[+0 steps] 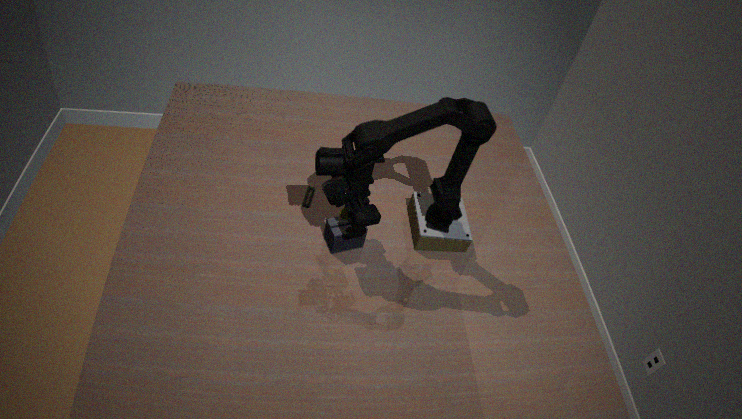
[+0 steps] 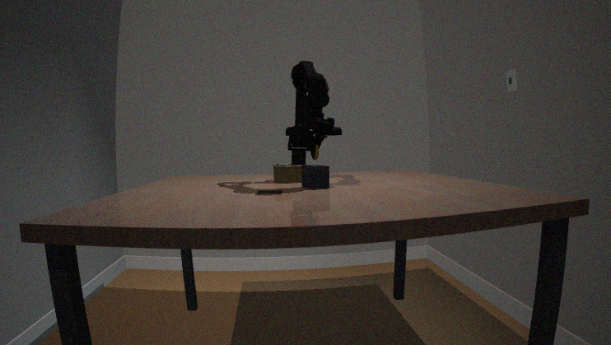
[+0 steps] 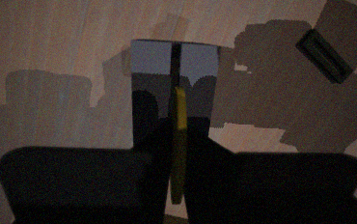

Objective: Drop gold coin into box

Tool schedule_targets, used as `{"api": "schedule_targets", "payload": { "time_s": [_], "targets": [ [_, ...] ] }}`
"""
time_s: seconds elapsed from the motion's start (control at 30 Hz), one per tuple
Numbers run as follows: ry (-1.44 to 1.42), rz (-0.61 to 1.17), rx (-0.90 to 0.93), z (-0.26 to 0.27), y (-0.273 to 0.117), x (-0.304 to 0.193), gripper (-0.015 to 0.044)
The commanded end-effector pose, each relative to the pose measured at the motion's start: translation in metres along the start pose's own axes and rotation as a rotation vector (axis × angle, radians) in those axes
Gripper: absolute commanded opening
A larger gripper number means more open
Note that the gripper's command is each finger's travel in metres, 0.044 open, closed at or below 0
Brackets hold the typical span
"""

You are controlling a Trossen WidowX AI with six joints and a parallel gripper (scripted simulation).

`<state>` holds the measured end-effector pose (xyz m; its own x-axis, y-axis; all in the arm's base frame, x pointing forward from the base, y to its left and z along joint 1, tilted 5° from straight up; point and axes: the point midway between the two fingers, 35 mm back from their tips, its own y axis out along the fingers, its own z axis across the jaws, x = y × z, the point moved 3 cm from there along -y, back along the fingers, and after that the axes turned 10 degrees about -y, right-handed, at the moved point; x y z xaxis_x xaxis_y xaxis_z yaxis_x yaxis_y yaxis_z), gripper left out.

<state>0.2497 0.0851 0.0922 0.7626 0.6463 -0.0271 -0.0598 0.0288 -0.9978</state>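
- The thin gold coin [image 3: 179, 140] stands on edge between my two dark fingers, which are clenched on its faces; in the wrist view its upper rim pokes out toward twelve o'clock, beyond the fingertips.
- My black parallel-jaw gripper [image 3: 178, 183] is grasping the coin, with the jaws nearly together on it.
- In the wrist view the coin's edge lines up with the narrow dark slot [image 3: 176, 58] in the lid of the closed grey box [image 3: 150, 63], which lies straight ahead at twelve o'clock.
- From the exterior view the coin [image 2: 316, 151] hangs above the box [image 2: 315, 176], apart from the lid.
- The shallow dark-green holder [image 3: 325, 55] lies on the table at about two o'clock in the wrist view, well apart from the box; from the top it sits at about ten o'clock of the box [image 1: 343, 235], near it [image 1: 308, 196].
- My black six-joint arm [image 1: 426, 119] rises from its pale square base [image 1: 441, 228], arches high at the elbow, then reaches out and folds down so the wrist points straight at the box.
- Everything stands on the light wooden table [image 1: 218, 310].
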Motion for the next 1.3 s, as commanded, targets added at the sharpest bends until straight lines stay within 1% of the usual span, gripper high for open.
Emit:
{"api": "schedule_targets", "payload": {
  "time_s": [0.0, 1.27],
  "targets": [
    [-0.001, -0.001, 0.0, 0.0, 0.0, 0.0, 0.0],
    [0.005, -0.001, 0.0, 0.0, 0.016, -0.001, 0.0]
  ]
}}
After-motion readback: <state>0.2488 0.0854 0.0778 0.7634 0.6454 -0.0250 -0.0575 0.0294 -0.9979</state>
